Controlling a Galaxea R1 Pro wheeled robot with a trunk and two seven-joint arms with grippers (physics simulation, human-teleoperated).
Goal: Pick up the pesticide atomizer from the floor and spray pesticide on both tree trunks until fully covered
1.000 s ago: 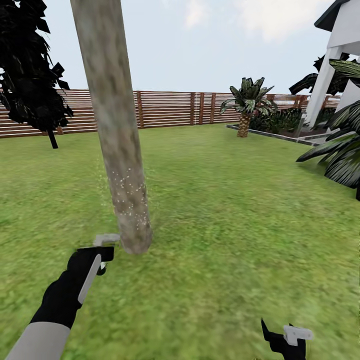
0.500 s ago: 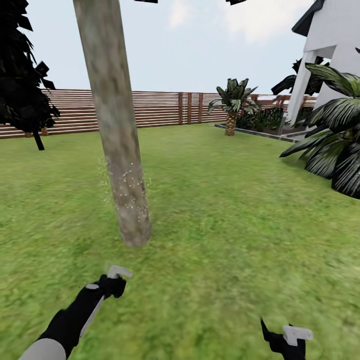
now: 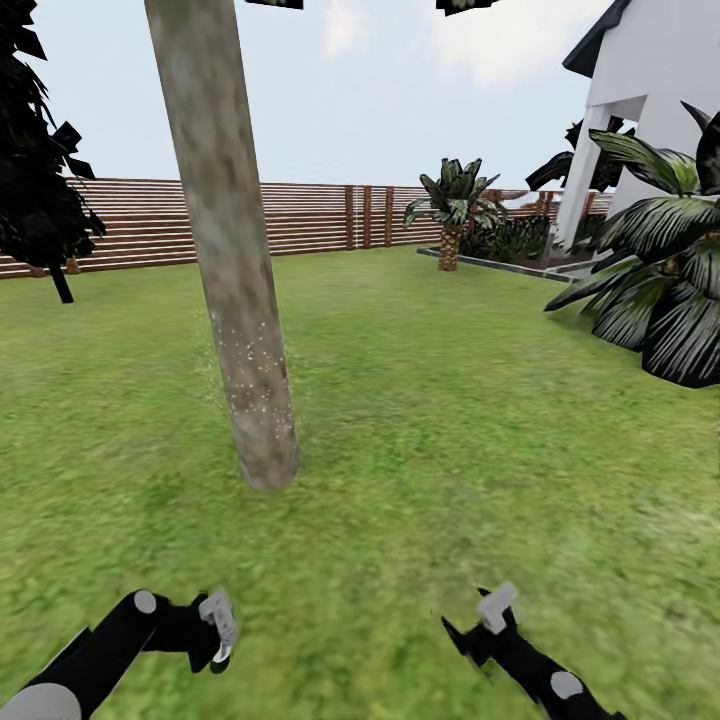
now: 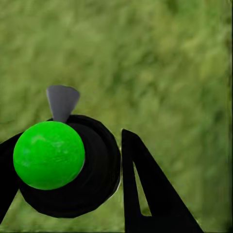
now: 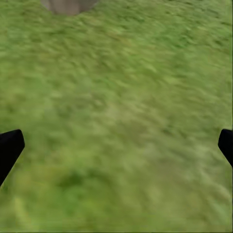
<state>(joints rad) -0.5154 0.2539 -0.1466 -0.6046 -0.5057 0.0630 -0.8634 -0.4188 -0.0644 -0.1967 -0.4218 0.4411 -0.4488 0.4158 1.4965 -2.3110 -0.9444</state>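
Observation:
A thick, mottled grey-brown tree trunk [image 3: 228, 250] rises from the lawn left of centre. Tiny white specks of pesticide [image 3: 250, 365] cling to its lower part. My left gripper [image 3: 215, 632] hangs low over the grass, well short of the trunk. It is shut on the pesticide atomizer [image 4: 73, 170], a dark round bottle with a bright green cap and a grey nozzle. My right gripper [image 3: 490, 618] hovers over the grass at the lower right, open and holding nothing [image 5: 116, 145]. The trunk's base [image 5: 68, 5] shows at the edge of the right wrist view.
A brown slatted fence [image 3: 320, 215] closes the lawn at the back. A dark-leaved plant [image 3: 40, 190] stands far left, a small palm [image 3: 452, 205] at the back, a broad-leaved plant [image 3: 660, 290] and the white house [image 3: 660, 100] at the right. Grass lies all around.
My left arm has dropped and pulled back from the trunk's base to low in the view. My right gripper has come up and leftward. The camera has turned slightly right.

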